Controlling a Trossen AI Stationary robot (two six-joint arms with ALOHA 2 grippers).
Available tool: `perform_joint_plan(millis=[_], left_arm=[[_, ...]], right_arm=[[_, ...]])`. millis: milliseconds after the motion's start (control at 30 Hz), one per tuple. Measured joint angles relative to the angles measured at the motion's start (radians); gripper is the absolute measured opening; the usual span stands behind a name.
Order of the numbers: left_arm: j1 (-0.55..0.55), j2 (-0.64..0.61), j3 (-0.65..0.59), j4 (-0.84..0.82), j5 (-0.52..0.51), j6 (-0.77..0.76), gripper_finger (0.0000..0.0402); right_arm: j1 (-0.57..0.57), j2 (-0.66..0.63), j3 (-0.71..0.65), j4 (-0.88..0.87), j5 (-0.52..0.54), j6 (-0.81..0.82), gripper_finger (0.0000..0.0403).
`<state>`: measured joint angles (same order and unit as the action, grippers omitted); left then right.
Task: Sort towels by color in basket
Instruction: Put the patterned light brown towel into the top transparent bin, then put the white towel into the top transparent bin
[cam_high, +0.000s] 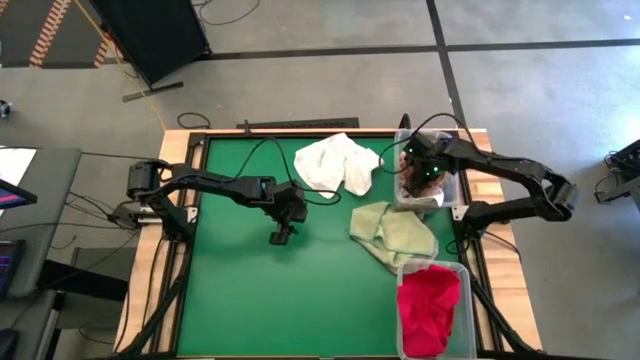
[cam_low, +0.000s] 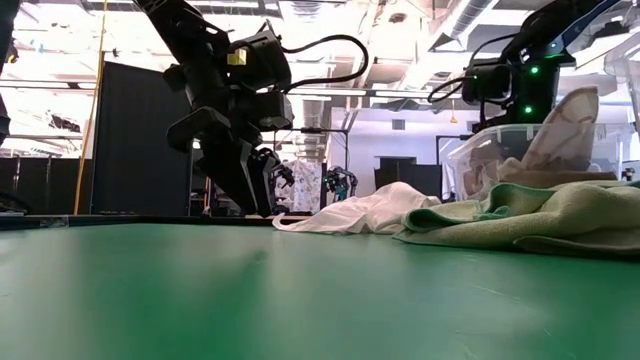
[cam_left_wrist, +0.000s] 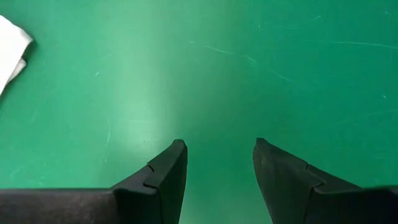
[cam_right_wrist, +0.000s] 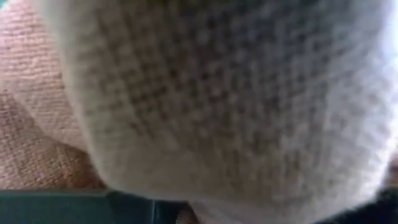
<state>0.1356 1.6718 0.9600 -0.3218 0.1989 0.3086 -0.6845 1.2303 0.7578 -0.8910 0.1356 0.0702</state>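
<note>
- A tan towel is filling the right wrist view, pressing close against the lens; rust-coloured cloth is showing beside it.
- The right gripper is hovering over the far bin at the table's right edge, among brown and tan cloth. Whether its fingers are open or gripping cannot be told, as towel is hiding them.
- The left gripper is hanging above bare green mat, its fingers parted and holding nothing.
- A white towel is lying near the mat's far edge; a pale green towel is lying between the two bins; a red towel is sitting in the near bin.
- Risk, as a judgement: the tan towel is standing tall above the far bin's rim in the low view, so it may be snagging on the fingers and trailing out when the arm lifts, or flopping over the wall.
- Risk: the green towel is touching the near bin and could be dragged by a passing arm.
- Room: the mat's near and left areas are lying open; the right side is crowded by bins and cloth.
</note>
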Motion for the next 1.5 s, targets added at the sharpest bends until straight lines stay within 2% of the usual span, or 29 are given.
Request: perform_joint_plan(millis=[267, 633, 967, 1333, 1500], left_arm=[[0.0, 0.0, 0.0, -0.002, 0.0, -0.002, 0.0175], [0.0, 0.0, 0.0, -0.001, 0.0, -0.002, 0.0175], [0.0, 0.0, 0.0, -0.001, 0.0, -0.002, 0.0175], [0.0, 0.0, 0.0, 0.014, 0.0, 0.0, 0.0175], [0.001, 0.0, 0.0, 0.042, 0.0, 0.001, 0.0175]], right_arm=[[-0.029, -0.014, 0.028, -0.038, -0.01, 0.008, 0.0217], [0.014, -0.123, 0.222, -0.214, 0.001, 0.037, 0.0217], [0.069, -0.184, 0.327, -0.311, 0.013, 0.066, 0.0217], [0.122, -0.224, 0.411, -0.291, 0.027, 0.095, 0.0217], [0.148, -0.229, 0.417, -0.282, 0.097, 0.098, 0.0214]])
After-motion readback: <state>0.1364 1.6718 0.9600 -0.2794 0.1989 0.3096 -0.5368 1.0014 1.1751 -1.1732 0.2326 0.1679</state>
